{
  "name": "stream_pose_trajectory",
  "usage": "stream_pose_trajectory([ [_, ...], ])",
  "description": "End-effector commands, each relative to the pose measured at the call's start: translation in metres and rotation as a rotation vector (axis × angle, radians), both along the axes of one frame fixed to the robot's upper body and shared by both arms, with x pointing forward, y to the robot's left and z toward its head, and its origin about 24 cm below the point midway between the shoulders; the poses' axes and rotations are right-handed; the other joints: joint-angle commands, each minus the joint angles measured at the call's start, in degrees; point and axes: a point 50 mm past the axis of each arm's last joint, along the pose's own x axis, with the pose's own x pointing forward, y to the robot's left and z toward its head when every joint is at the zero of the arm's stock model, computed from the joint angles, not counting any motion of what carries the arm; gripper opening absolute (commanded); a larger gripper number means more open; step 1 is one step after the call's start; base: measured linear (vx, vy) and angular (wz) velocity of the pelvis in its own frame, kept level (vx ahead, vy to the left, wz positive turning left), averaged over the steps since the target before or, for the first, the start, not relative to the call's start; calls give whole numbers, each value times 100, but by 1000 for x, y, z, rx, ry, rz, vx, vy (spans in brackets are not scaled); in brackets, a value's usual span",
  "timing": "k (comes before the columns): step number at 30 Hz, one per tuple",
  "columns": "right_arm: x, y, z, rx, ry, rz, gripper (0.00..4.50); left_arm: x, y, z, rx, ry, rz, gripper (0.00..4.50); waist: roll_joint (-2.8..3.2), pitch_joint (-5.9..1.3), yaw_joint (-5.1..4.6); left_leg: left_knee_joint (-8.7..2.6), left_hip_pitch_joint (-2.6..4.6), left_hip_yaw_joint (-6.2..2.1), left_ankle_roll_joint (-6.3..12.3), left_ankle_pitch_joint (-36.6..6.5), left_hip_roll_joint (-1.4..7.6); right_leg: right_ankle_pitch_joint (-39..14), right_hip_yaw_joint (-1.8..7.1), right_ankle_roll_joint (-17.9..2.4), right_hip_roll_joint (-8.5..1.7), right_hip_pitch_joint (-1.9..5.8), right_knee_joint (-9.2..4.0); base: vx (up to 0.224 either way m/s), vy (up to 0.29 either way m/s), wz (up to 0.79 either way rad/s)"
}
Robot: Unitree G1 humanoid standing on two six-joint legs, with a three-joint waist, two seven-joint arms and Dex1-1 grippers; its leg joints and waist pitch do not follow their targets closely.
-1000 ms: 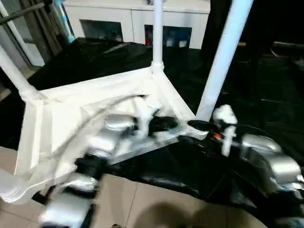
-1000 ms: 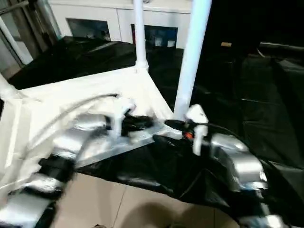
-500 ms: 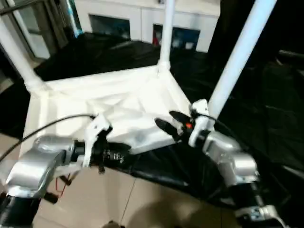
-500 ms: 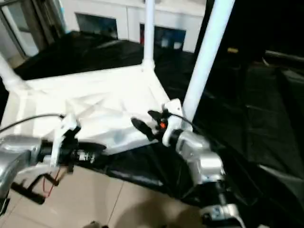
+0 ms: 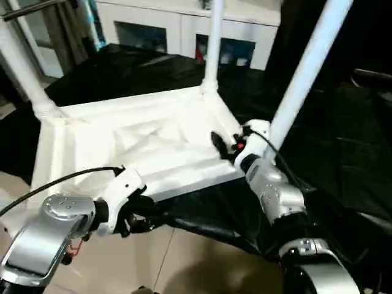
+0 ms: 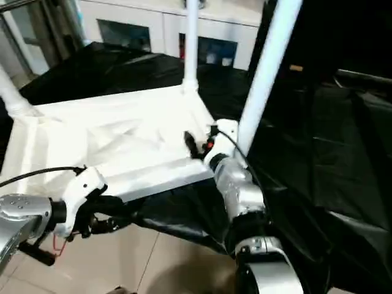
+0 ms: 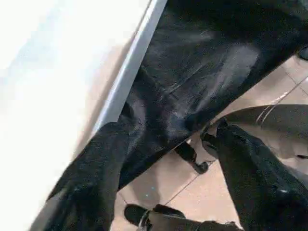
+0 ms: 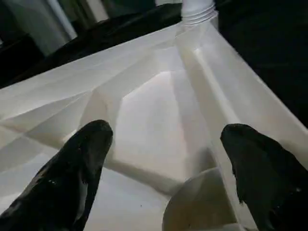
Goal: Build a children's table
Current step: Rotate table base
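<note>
— Tabletop (image 5: 141, 147), white ribbed plastic, lies upside down on black sheeting (image 5: 331, 141), legs up?

— Yes. Left gripper (image 5: 144, 215) hangs by its near edge, fingers apart, empty; right gripper (image 8: 163, 159) spread above the near-right corner socket (image 8: 202, 207). It looks light, stiff, a little slick; I'd grip the rim or a white tube leg (image 5: 303, 73).

— Obstacles?

— Upright legs, slippery sheeting, white glass-fronted cabinet (image 5: 184, 24) behind.

A black sheet (image 5: 343, 141) covers the low surface above the beige tiled floor (image 5: 184, 269); the upturned white tabletop (image 5: 141, 147) lies directly on it
</note>
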Motion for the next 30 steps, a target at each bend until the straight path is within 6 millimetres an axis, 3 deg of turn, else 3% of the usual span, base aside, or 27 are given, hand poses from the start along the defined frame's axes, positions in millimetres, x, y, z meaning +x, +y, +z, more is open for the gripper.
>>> stream_pose_trajectory([
  [1,6,-36,1,-5,1,-157,410,9,16,13,99,-83,84,365,111,-368,-31,-450,130,-34,-221,-1149,72,-763,246,-1009,-168,213,-338,0,0,0],
  [3,7,-41,2,-14,-2,-174,410,11,17,16,97,-94,94,391,150,-361,-2,-443,153,-17,-234,-1223,77,-793,248,-1019,-165,188,-355,0,0,0],
  [4,10,-53,3,-27,-7,-220,410,14,18,21,89,-119,107,400,134,-372,24,-435,141,-20,-240,-1170,76,-754,249,-1005,-165,214,-342,0,0,0],
  [5,11,-54,3,-29,-8,-225,410,15,18,21,88,-122,109,407,164,-374,34,-434,141,-23,-272,-1162,72,-741,242,-1011,-161,212,-339,0,0,0],
  [7,14,-73,5,-43,-14,-296,410,18,19,25,92,-142,122,422,150,-380,75,-419,145,-11,-280,-1152,63,-697,245,-1011,-160,212,-330,0,0,0],
  [8,14,-73,5,-43,-14,-296,410,18,19,25,92,-142,122,422,206,-385,83,-414,137,-22,-298,-1140,58,-655,245,-1017,-167,219,-312,0,0,0],
  [9,14,-80,6,-49,-16,-321,410,18,19,25,94,-145,123,444,159,-388,79,-409,122,-18,-280,-1087,53,-552,238,-1020,-152,238,-313,0,0,0],
  [12,15,-94,9,-62,-21,-359,410,20,20,25,98,-151,127,444,135,-412,97,-381,72,-21,-166,-813,35,-333,235,-1041,-160,287,-278,0,0,0],
  [13,15,-103,10,-75,-23,-383,410,22,19,23,101,-157,130,444,177,-416,86,-371,73,-22,-146,-782,26,-292,222,-1053,-152,279,-284,0,0,0],
  [14,15,-114,12,-93,-27,-411,410,25,18,21,104,-167,135,444,162,-420,84,-365,76,-18,-132,-775,22,-268,223,-1071,-146,284,-278,0,0,0],
  [15,14,-126,14,-104,-29,-444,410,28,16,20,91,-184,147,444,224,-430,97,-351,88,-20,-122,-789,16,-242,216,-1111,-142,278,-273,0,0,0],
  [17,12,-140,16,-117,-31,-483,410,32,13,20,69,-211,160,444,169,-428,103,-344,80,-1,-72,-850,23,-229,222,-1188,-146,290,-288,0,0,0],
  [18,12,-145,17,-123,-33,-495,410,33,12,20,62,-223,163,444,170,-437,114,-335,57,-8,-24,-771,21,-197,217,-1218,-154,310,-277,0,0,0],
  [19,11,-151,18,-132,-34,-507,410,34,11,21,48,-235,169,444,217,-434,120,-333,46,-17,2,-761,22,-229,210,-1218,-162,311,-277,0,0,0],
  [21,11,-158,20,-139,-38,-515,410,35,8,23,18,-275,163,444,196,-430,106,-324,52,-11,30,-846,21,-349,198,-1226,-154,305,-311,0,0,0],
  [22,11,-164,22,-148,-45,-516,410,36,3,27,-59,-325,150,444,226,-437,126,-319,47,-19,40,-893,18,-420,195,-1240,-168,312,-301,0,0,0],
  [25,12,-164,24,-150,-58,-481,410,31,-5,34,-183,-344,123,444,198,-433,121,-317,28,-17,79,-904,27,-472,189,-1256,-164,326,-314,0,0,0],
  [26,13,-160,24,-163,-69,-441,410,26,-10,36,-250,-334,104,444,242,-437,128,-312,24,-28,85,-898,25,-442,183,-1280,-172,326,-293,0,0,0],
  [28,14,-150,24,-182,-87,-364,410,16,-16,37,-328,-303,57,444,202,-419,94,-322,-21,-30,157,-944,36,-467,175,-1358,-179,342,-307,0,0,0],
  [29,14,-144,23,-186,-93,-324,410,11,-18,36,-361,-276,41,444,293,-424,93,-319,-1,-37,162,-980,33,-518,167,-1364,-179,330,-304,0,0,0],
  [30,14,-137,22,-195,-106,-276,410,6,-17,34,-377,-254,33,444,241,-414,41,-319,-4,-26,206,-1036,34,-557,169,-1379,-169,323,-328,0,0,0],
])
